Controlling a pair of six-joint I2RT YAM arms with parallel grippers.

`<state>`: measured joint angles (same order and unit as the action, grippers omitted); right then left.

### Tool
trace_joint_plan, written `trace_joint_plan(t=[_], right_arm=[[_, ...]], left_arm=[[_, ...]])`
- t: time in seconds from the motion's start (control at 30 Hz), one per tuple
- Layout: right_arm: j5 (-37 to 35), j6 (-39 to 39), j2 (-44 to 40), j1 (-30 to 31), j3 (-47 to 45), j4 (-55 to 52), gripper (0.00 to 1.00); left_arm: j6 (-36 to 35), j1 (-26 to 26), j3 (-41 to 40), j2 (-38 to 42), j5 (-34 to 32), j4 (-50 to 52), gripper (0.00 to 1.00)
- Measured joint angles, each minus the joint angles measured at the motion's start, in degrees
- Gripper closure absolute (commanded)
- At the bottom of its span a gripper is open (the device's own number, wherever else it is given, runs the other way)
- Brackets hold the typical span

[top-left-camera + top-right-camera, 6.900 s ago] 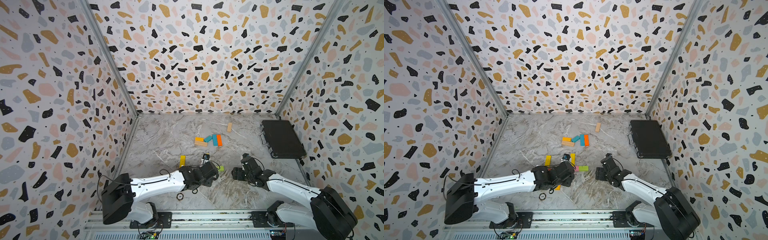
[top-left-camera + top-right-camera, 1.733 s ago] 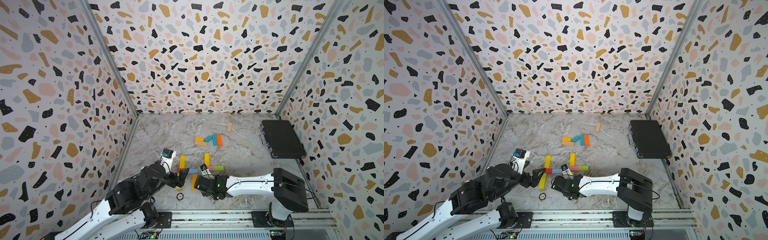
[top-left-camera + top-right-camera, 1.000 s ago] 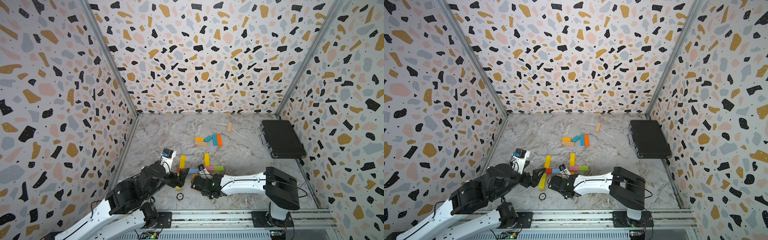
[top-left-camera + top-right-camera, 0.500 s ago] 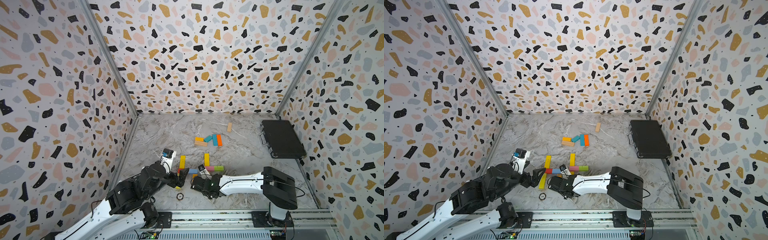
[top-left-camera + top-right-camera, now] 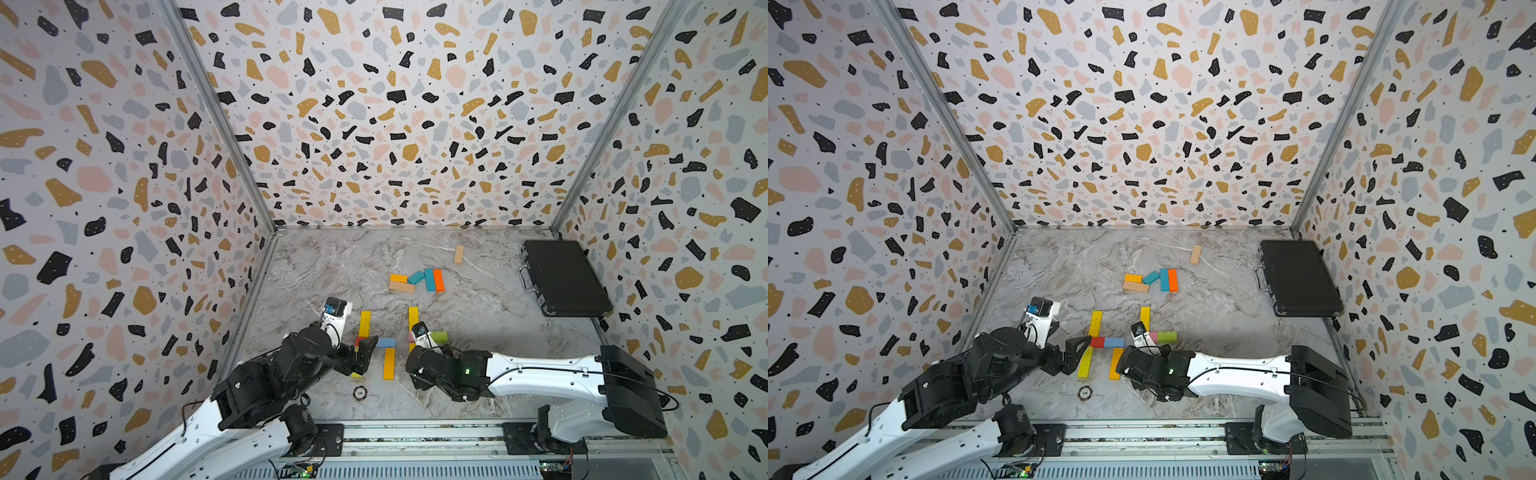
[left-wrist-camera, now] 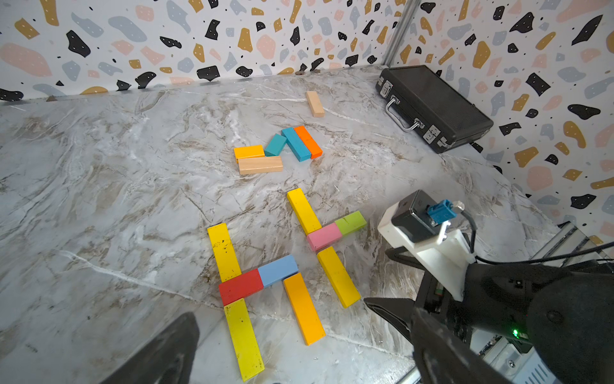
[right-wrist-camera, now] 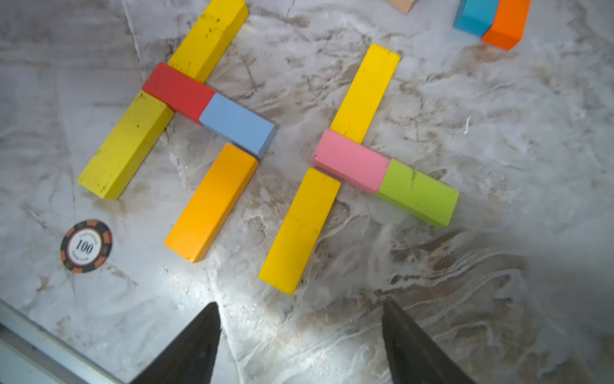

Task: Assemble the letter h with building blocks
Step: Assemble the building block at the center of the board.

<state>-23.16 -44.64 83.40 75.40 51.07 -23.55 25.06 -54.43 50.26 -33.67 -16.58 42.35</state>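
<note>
— Where are the blocks (image 7: 299,229)?

— Flat on the table (image 7: 498,266), front centre, in two h shapes, one unfinished. My left end effector (image 5: 1077,353) and right end effector (image 7: 299,304) gape, empty. Blocks seem light, rigid, slick-painted; I'd pinch one mid-length, across its width.

Case (image 5: 563,278): black, closed, lying flat at the far right of the tabletop, close to the right wall; metal handle and latches on the side facing the middle.
Chip (image 7: 85,246): round, orange-and-black rim, white centre marked 100; flat, near the front edge.
Tabletop (image 5: 332,266): grey marble pattern.
Walls (image 5: 395,116): terrazzo print, three sides.
</note>
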Motion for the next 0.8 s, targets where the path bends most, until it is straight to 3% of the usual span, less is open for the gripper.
trace_joint_plan(t=[0.3,0.8], right_arm=[[4.6,-3.5,3.8,0.0,-5.5,1.0,0.26],[3.3,-6.8,7.6,-0.4,-5.3,4.0,0.26]], left_arm=[[0.0,0.0,0.0,0.0,0.0,0.0,0.01],[0.0,0.0,0.0,0.0,-0.1,0.0,0.01]])
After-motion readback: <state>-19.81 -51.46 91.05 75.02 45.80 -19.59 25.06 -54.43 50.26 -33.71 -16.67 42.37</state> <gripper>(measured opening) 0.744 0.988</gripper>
